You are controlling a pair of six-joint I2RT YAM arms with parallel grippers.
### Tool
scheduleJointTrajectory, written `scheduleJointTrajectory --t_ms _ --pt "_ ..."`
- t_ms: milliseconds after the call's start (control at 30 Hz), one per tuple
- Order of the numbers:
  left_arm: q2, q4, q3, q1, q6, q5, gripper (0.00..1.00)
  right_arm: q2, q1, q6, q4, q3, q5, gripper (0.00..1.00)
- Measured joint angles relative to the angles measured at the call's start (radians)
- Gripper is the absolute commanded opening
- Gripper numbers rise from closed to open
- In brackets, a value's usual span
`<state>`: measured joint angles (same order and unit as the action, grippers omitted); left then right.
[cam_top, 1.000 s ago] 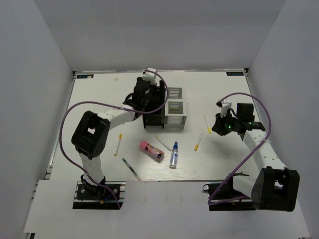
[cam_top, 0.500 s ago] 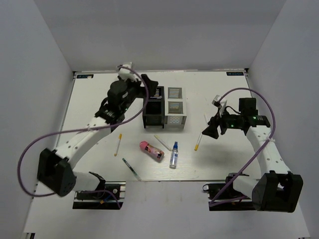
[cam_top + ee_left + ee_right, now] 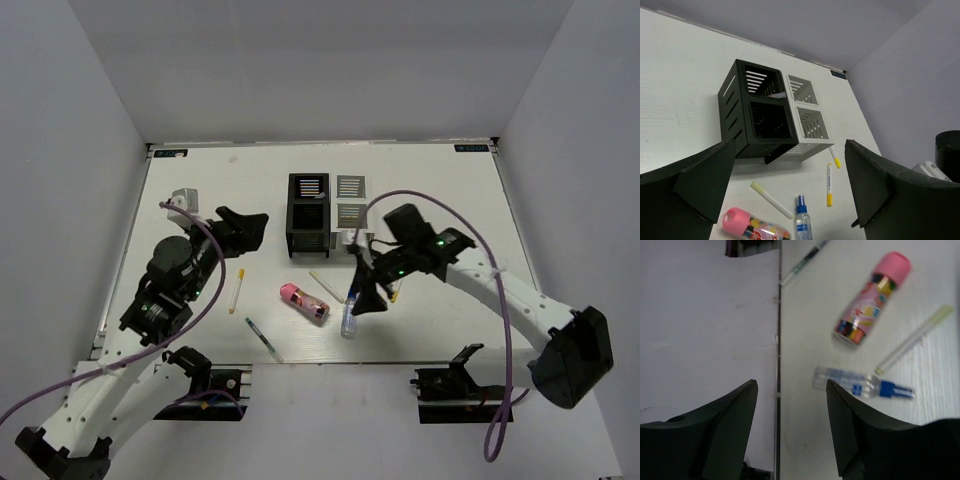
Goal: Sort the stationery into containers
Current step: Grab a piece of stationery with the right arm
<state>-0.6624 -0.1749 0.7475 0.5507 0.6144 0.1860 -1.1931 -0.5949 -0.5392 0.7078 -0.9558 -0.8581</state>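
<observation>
Four mesh cups stand at the table's middle back: two black ones and two silver-white ones. A thin thing shows inside the rear black cup. The pink cylinder, the blue-capped bottle and a pale-tipped pen lie in front of them. A yellow-tipped pen and a dark green pen lie further left. My right gripper is open and empty, well above the bottle. My left gripper is open and empty, left of the cups.
In the left wrist view two more yellow-tipped pens lie right of the bottle. The table's front edge runs right under my right gripper. White walls close in the table on three sides.
My left arm has pulled back from over the black cups to the near left. My right arm has swung from the right side leftward to over the bottle.
</observation>
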Motion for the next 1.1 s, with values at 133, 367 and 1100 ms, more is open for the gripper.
scheduleJointTrajectory --t_ms 133,367,1100 --pt "0.035 -0.087 0.046 0.002 -0.009 0.024 1.0 -0.132 -0.214 0.125 -0.077 -0.097 0.054 0.68" --pt "0.118 -0.209 0.151 0.001 -0.034 0.063 1.0 -0.349 -0.463 0.327 -0.216 -0.235 0.252 0.68" --pt "0.208 -0.422 0.357 -0.006 -0.095 0.135 1.0 -0.872 -0.805 0.753 -0.306 -0.633 1.022 0.57"
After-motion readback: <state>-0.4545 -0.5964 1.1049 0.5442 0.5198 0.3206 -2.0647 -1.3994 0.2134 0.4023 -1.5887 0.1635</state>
